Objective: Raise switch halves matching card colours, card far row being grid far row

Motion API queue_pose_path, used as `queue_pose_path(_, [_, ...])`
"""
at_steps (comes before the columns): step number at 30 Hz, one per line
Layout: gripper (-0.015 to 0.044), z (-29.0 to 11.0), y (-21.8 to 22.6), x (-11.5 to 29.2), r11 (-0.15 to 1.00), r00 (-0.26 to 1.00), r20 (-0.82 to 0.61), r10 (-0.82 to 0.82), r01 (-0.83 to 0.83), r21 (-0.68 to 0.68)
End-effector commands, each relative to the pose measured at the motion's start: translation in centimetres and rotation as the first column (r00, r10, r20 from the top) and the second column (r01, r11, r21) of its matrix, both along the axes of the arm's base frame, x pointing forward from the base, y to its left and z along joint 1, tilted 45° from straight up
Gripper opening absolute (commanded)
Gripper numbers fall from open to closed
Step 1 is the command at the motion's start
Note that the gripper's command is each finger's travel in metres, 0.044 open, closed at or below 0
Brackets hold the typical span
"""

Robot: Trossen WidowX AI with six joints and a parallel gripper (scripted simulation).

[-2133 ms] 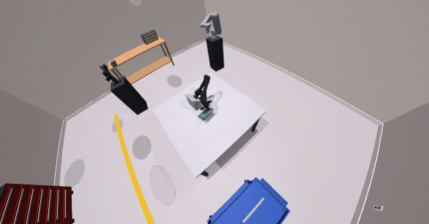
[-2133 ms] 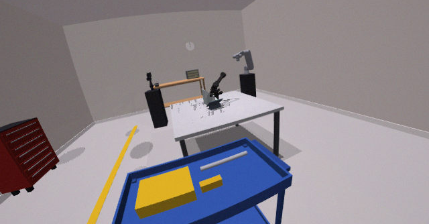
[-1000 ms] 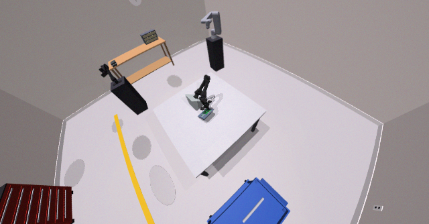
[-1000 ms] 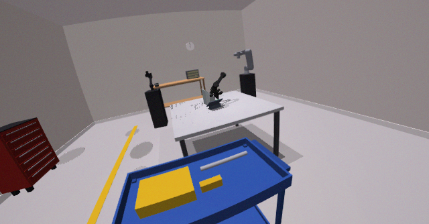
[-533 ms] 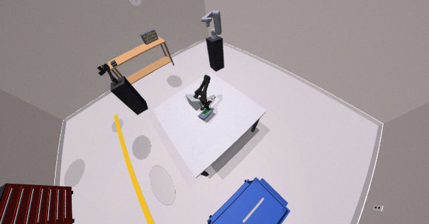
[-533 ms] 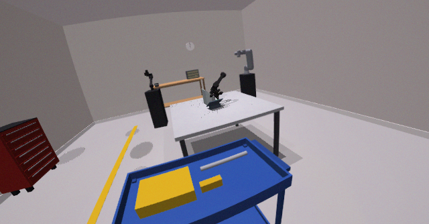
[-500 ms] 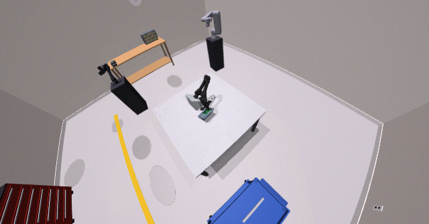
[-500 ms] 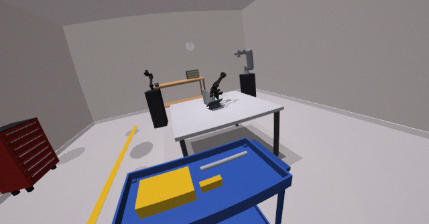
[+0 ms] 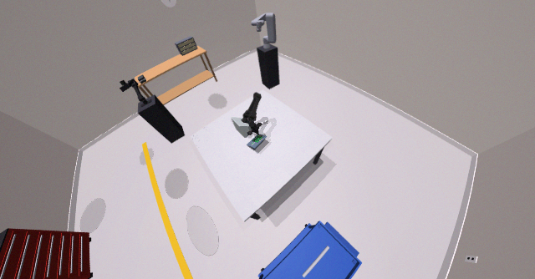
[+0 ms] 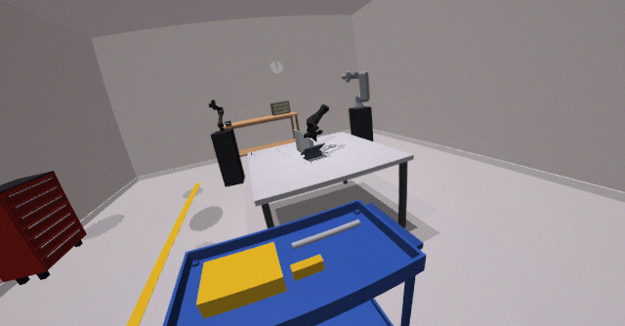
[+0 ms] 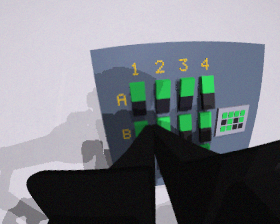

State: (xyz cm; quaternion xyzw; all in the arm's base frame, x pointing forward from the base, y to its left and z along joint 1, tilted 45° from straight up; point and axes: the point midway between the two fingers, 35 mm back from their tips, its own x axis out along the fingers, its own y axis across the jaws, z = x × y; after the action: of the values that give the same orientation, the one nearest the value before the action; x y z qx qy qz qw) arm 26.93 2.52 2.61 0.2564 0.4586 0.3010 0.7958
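The grey-blue switch panel [image 11: 111, 70] [image 9: 256, 144] [image 10: 312, 152] lies on the white table [image 9: 234, 166] [image 10: 293, 175]. Its columns are marked 1 to 4 and its rows A and B, with a further row hidden under my fingers. Row A's switches [image 11: 169, 92] show green far halves and dark near halves. Row B's switches [image 11: 185, 123] show mostly green. The small card [image 11: 231, 121], green and dark squares, lies at the panel's right edge. My gripper [image 11: 151, 131] [image 9: 257, 136] is shut and empty, its tips over the row B switches in columns 1 and 2. I cannot tell if it touches them.
A grey wedge-shaped block [image 9: 240, 126] [image 10: 302, 141] stands on the table behind the panel, beside the arm's base. A blue cart [image 10: 303, 263] [image 9: 311, 254], a red tool chest [image 10: 29, 224], two other arms on black pedestals [image 9: 160, 118] [image 9: 268, 66] and a wooden shelf [image 9: 175, 68] stand away from the table.
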Motion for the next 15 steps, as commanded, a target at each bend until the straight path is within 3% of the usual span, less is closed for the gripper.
queue_pose_path(1, [0.0000, 1.8, -1.5, -0.9, 1.000, 1.000, 0.009, 0.009, -0.009, 0.009])
queue_pose_path(7, [0.0000, 1.5, -1.9, -0.6, 1.000, 1.000, 0.009, 0.009, -0.009, 0.007])
queue_pose_path(15, [0.0000, -3.1, -6.4, 1.0, 1.000, 1.000, 0.012, 0.009, -0.009, 0.004])
